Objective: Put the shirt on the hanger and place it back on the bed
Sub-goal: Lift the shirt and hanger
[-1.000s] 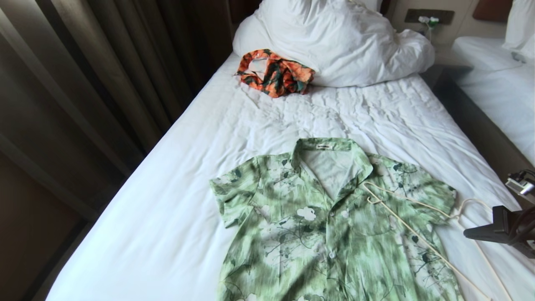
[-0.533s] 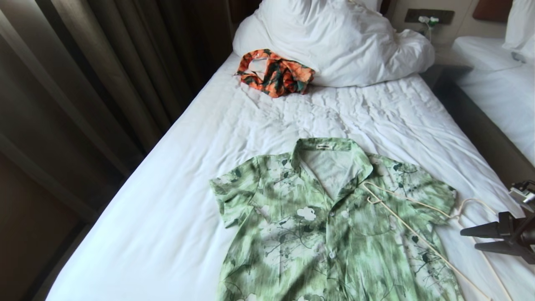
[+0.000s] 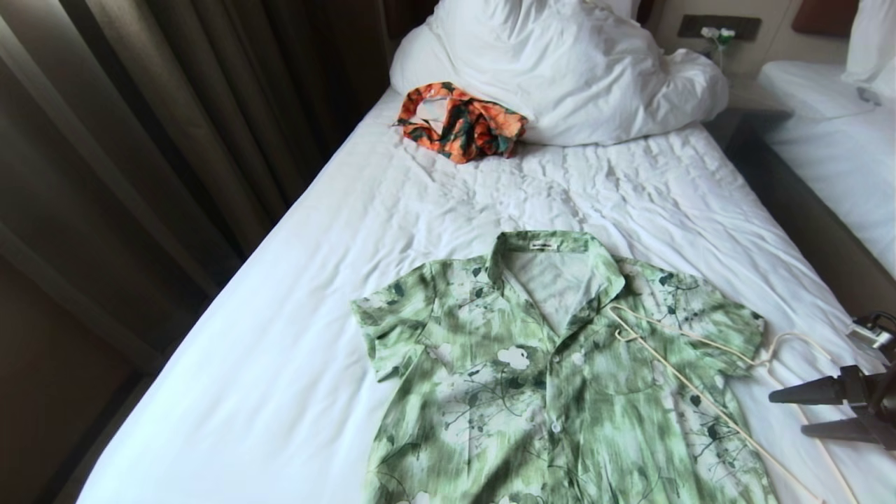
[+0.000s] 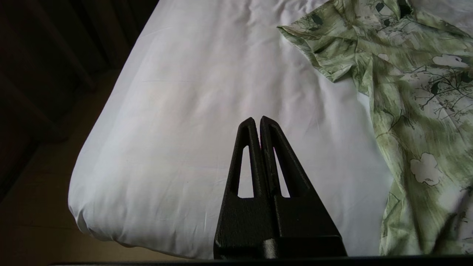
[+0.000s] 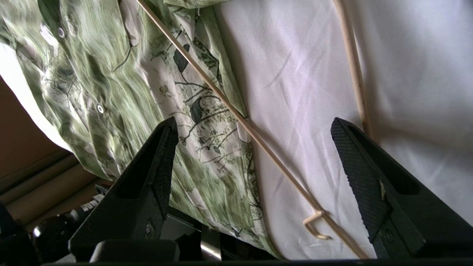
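Cream wire hanger (image 3: 707, 392) lies across the green shirt (image 3: 532, 378) on the bed (image 3: 280, 336); the right gripper (image 3: 791, 414) has spread its fingers beside it, readying a grasp. Left gripper (image 4: 257, 120) stays closed.

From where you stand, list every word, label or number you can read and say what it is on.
No text here can be read.
Neck label inside the collar of the shirt: dark lettering on a small white tag, too small and blurred to read.
Nothing printed shows on the hanger, the bed or the orange patterned garment.
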